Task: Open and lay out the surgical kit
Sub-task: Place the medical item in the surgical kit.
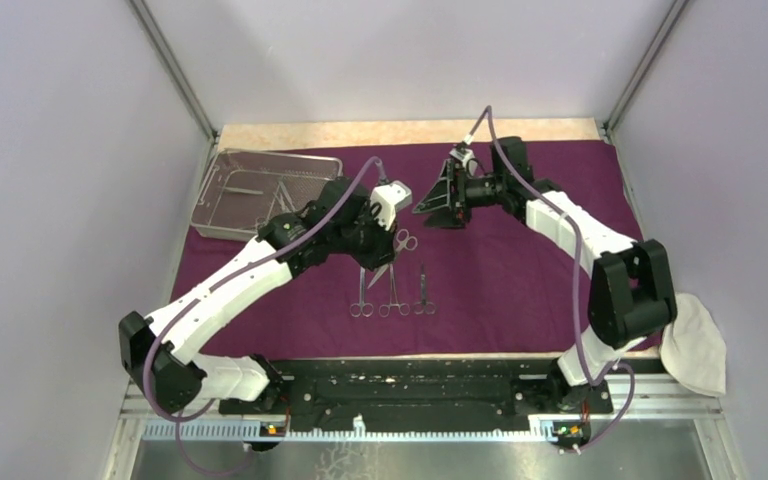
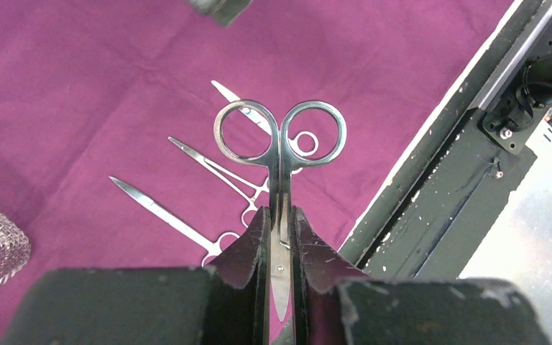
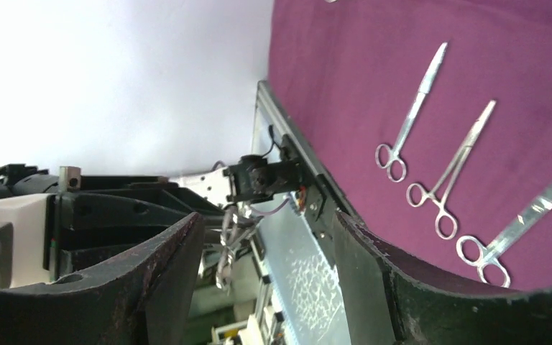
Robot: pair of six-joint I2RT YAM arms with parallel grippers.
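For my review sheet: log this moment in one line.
left gripper: shut on steel ring-handled scissors | right gripper: open, empty | three steel instruments on purple cloth

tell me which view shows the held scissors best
Left wrist: the scissors fill the centre, ring handles forward, clamped in the left gripper. Top external shows their small rings and blades beside the arm; right wrist misses them.

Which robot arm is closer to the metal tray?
Left. The left gripper, shut on scissors, hangs just right of the tray. The right gripper, open, is farther right over the cloth.
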